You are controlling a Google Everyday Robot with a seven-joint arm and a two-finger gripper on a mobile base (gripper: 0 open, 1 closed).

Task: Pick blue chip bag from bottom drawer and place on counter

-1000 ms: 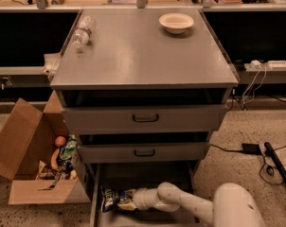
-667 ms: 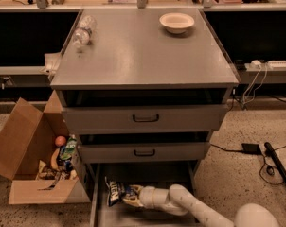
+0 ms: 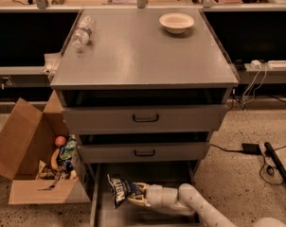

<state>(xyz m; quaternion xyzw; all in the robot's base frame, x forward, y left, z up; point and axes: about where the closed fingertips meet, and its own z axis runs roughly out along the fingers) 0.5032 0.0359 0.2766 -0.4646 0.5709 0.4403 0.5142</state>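
The blue chip bag (image 3: 118, 190) is held at the left side of the open bottom drawer (image 3: 133, 216), raised a little above its grey floor. My gripper (image 3: 135, 195) reaches in from the lower right and is shut on the bag's right edge. My white arm (image 3: 195, 205) runs from the gripper down to the lower right corner. The counter (image 3: 138, 51) is the grey top of the cabinet above.
A white bowl (image 3: 176, 22) sits at the counter's back right and a clear plastic bottle (image 3: 82, 32) lies at its back left. Two upper drawers with black handles (image 3: 145, 118) are closed. An open cardboard box (image 3: 34, 169) with items stands left of the cabinet. Cables (image 3: 256, 150) lie on the floor at right.
My gripper has lifted the bag up and slightly to the right inside the bottom drawer; the arm has stretched out and dropped lower in the view.
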